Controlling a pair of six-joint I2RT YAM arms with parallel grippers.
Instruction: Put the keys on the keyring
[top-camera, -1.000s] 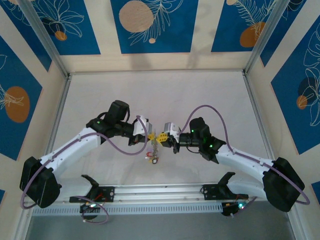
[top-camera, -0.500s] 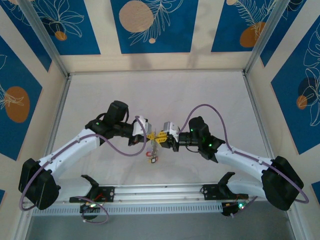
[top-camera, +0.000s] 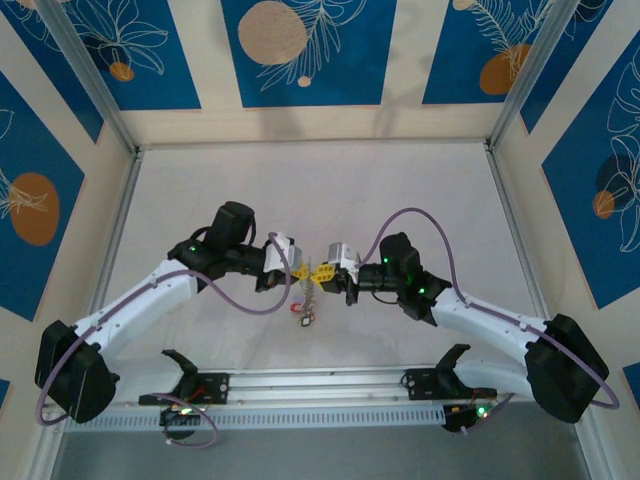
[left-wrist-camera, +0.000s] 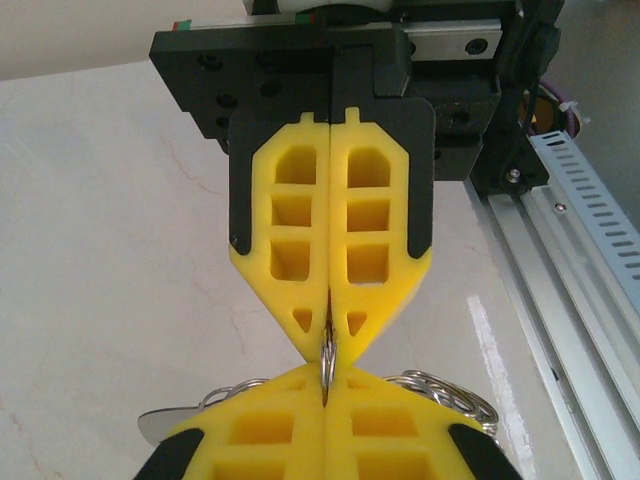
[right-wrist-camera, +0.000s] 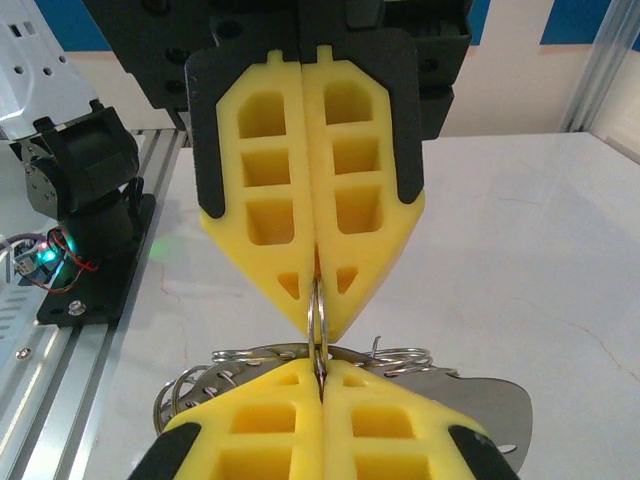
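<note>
Over the middle of the table my left gripper (top-camera: 304, 270) and right gripper (top-camera: 323, 272) meet tip to tip, both shut. The keyring (right-wrist-camera: 317, 318) is a thin grey metal loop seen edge-on, and both pairs of yellow fingers pinch it. In the left wrist view the left gripper (left-wrist-camera: 327, 378) holds the keyring (left-wrist-camera: 328, 360) from the side, with the right gripper (left-wrist-camera: 328, 338) opposite. In the right wrist view the right gripper (right-wrist-camera: 320, 368) faces the left gripper (right-wrist-camera: 318, 330). The keys (top-camera: 307, 312) hang below as a bunch with a red tag; a silver blade (right-wrist-camera: 492, 405) and small rings (left-wrist-camera: 440, 388) peek out beside my fingers.
An aluminium rail (top-camera: 320, 385) with two black brackets runs along the near edge, below the hanging bunch. It also lies to the right in the left wrist view (left-wrist-camera: 585, 235). The left arm's base (right-wrist-camera: 88, 205) stands at the left in the right wrist view. Patterned walls close in the table.
Both grippers stay tip to tip on the loop. The pair has risen slightly, and the hanging bunch is still below them.
</note>
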